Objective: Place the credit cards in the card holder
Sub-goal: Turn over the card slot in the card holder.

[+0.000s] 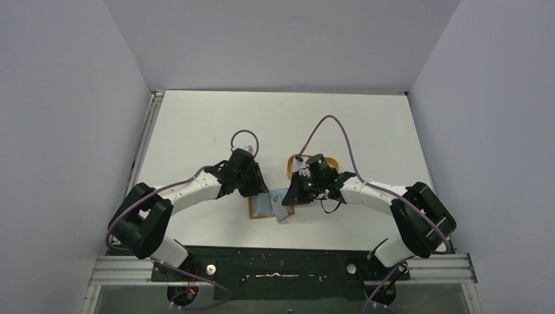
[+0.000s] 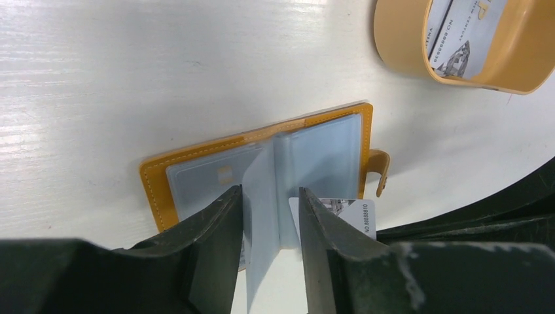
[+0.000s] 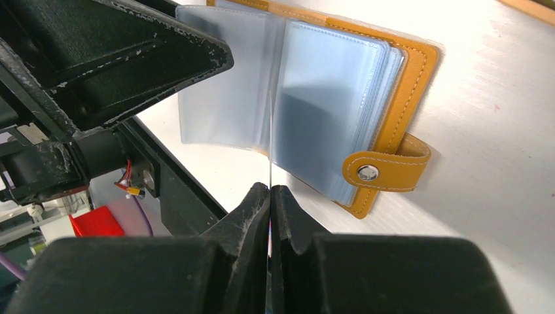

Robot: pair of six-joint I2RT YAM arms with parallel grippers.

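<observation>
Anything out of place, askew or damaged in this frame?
Nothing damaged or spilled. The card holder lies open on the table, one clear sleeve standing upright between the open fingers of the left gripper. The right gripper pinches a card. Other cards sit in the tray.

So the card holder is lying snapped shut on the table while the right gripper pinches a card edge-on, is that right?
Not quite. The card holder lies open, clear sleeves fanned out and snap strap undone, as the right wrist view shows. It is on the table, and the right gripper does pinch a card edge-on.
</observation>
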